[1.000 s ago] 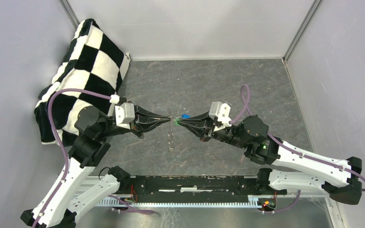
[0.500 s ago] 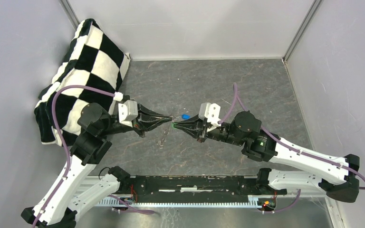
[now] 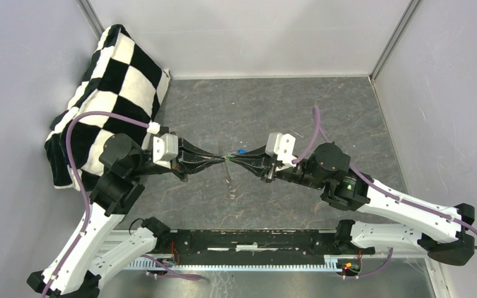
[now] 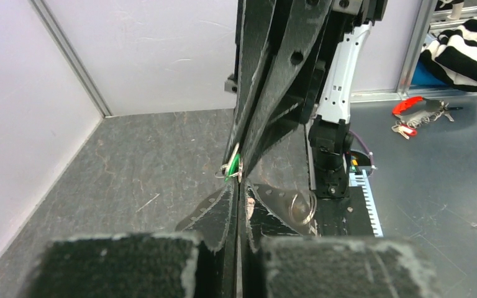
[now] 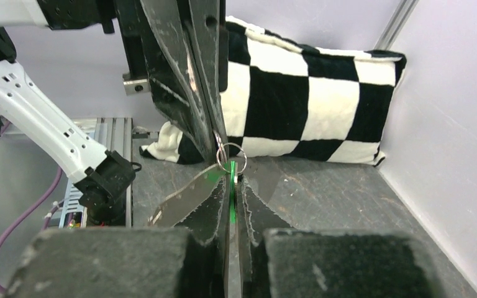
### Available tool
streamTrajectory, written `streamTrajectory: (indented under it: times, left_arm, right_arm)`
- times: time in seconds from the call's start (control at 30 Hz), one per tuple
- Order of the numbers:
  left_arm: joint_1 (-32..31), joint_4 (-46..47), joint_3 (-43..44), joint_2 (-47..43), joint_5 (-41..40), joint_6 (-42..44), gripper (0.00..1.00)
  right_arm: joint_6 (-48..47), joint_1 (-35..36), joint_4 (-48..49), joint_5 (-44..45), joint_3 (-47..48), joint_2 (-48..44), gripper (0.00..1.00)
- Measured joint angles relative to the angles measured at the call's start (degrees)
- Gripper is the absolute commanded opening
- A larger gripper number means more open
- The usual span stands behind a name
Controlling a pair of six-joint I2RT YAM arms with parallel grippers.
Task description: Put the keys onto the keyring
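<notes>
Green key met keyring tip-to-tip, mid-air over the table (image 3: 286,112).
Left gripper (image 3: 219,158) was clamped on the keyring (image 5: 243,159), and right gripper (image 3: 236,159) pinched the green key (image 4: 230,169). Blue key (image 3: 241,151) lay just behind. Best approach, I judged: align the key's hole with the ring, feed slowly, both grips tight.

Two grippers are counted: left gripper (image 3: 222,156), right gripper (image 3: 233,158). Several keys are counted, among them one green key (image 5: 231,181) between the right jaws, one blue key (image 3: 241,151) beside them. One keyring (image 5: 233,144) and one checkered cushion (image 3: 118,81) are counted.

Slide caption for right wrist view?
Right hand holds green key at keyring pinched by left hand; checkered pillow behind.
</notes>
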Motion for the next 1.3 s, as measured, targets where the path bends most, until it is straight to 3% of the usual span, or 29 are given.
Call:
streamTrajectory:
  times: [0.23,0.37,0.43,0.53,0.6,0.8,1.0,1.07,1.13,1.3]
  left_arm:
    - [0.09,-1.27,0.02,0.63,0.79,0.09,0.02]
    - [0.17,-2.25,0.02,0.24,0.35,0.52,0.02]
    - [0.17,-2.32,0.02,0.20,-0.02,0.72,0.02]
    - [0.17,-2.23,0.02,-0.07,-1.27,1.05,0.02]
    - [0.17,-2.23,0.02,-0.15,-2.45,1.07,0.02]
    - [0.17,-1.88,0.02,-0.39,-7.74,1.14,0.02]
    - [0.17,-1.73,0.02,-0.31,-14.82,1.16,0.02]
    - [0.17,-1.62,0.02,-0.13,-16.87,1.14,0.02]
    - [0.17,-1.57,0.02,0.20,-18.71,1.16,0.02]
    - [0.17,-1.62,0.02,0.70,-21.00,1.14,0.02]
  right_arm:
    - [-0.37,-0.02,0.79,-0.20,0.94,0.02,0.08]
    - [-0.70,-0.02,0.15,-0.22,1.09,0.24,0.14]
    - [-0.70,0.00,-0.26,-0.15,1.09,0.24,0.25]
    - [-0.57,0.00,-1.90,1.03,0.98,-0.07,0.54]
    - [-0.33,0.04,-2.95,3.43,-0.11,-1.22,0.64]
    - [1.20,0.09,-5.92,10.10,-3.45,-5.55,0.73]
    - [4.07,0.11,-8.68,10.56,-2.16,-2.29,0.74]
    - [5.31,0.26,-9.09,9.79,-2.03,-0.46,0.81]
    - [6.73,0.48,-9.22,8.96,-2.03,1.16,0.98]
    - [9.84,0.85,-5.88,7.43,-2.84,3.04,0.98]
